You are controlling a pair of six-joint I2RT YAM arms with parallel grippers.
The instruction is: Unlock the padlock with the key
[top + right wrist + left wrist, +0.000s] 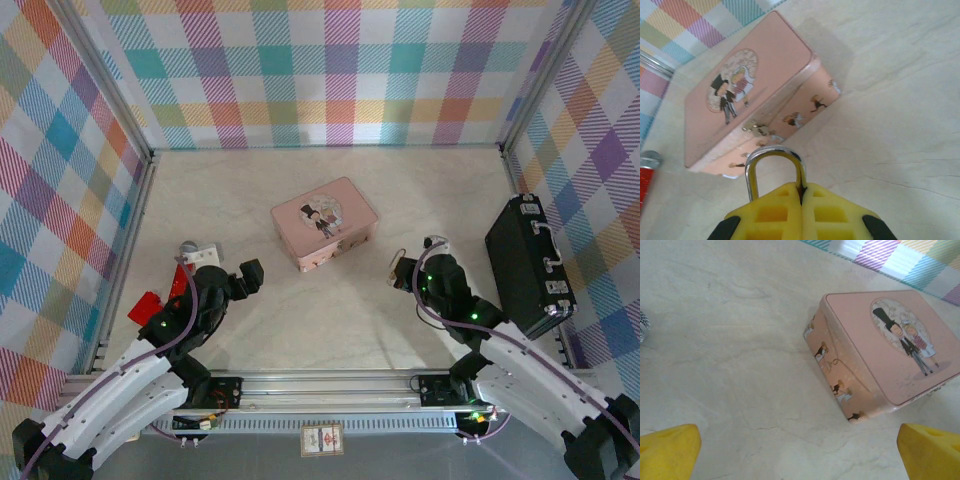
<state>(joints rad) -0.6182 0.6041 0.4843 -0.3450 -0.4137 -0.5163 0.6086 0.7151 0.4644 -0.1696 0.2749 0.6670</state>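
Risk entry: my right fingers (775, 215) pinched shut on the padlock (774, 150), shackle poking out toward the pink tin (740, 85); my left fingers (670, 450) wide, empty; key unlocated; padlock may twist when a key pushes in.

reaches with the left arm (130, 378) from the near edge toward the near-left side of the pink tin (324, 222); holds the left gripper (799, 455) wide open, yellow fingertips (667, 452) spread far apart, short of the tin. bends the right arm (520, 362) in toward the tin's near-right side; clamps the right gripper (801, 192) on the padlock (774, 149), pads (830, 212) pressed together, shackle poking out toward the tin, probably pinching one leg of the shackle.
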